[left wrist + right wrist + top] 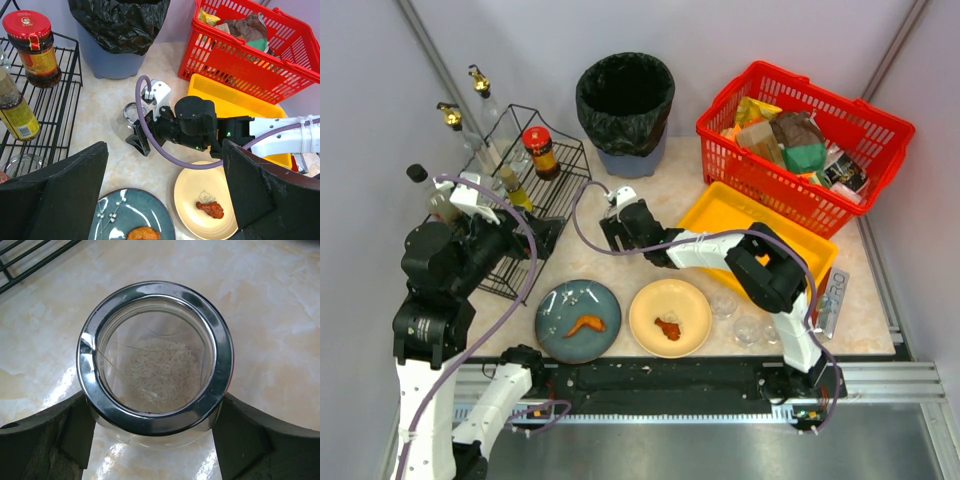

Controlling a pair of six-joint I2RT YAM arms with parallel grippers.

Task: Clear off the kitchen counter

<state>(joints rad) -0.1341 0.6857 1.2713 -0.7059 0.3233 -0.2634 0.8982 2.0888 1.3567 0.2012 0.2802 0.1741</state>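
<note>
Much is left on the kitchen counter (pixel 685 188): a blue plate (pixel 577 320), a yellow plate (pixel 670 317), small glasses (pixel 748 329) and a glass jar (pixel 155 290). The right gripper (pixel 154 401) has its jaws flanking the jar, hold unclear; the left gripper (pixel 165 150) gapes wide, empty

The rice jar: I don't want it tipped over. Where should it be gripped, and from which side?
Grip the jar across its round glass wall just under the metal rim, coming in at a slant from the right: it stands upright, mouth facing up.
</note>
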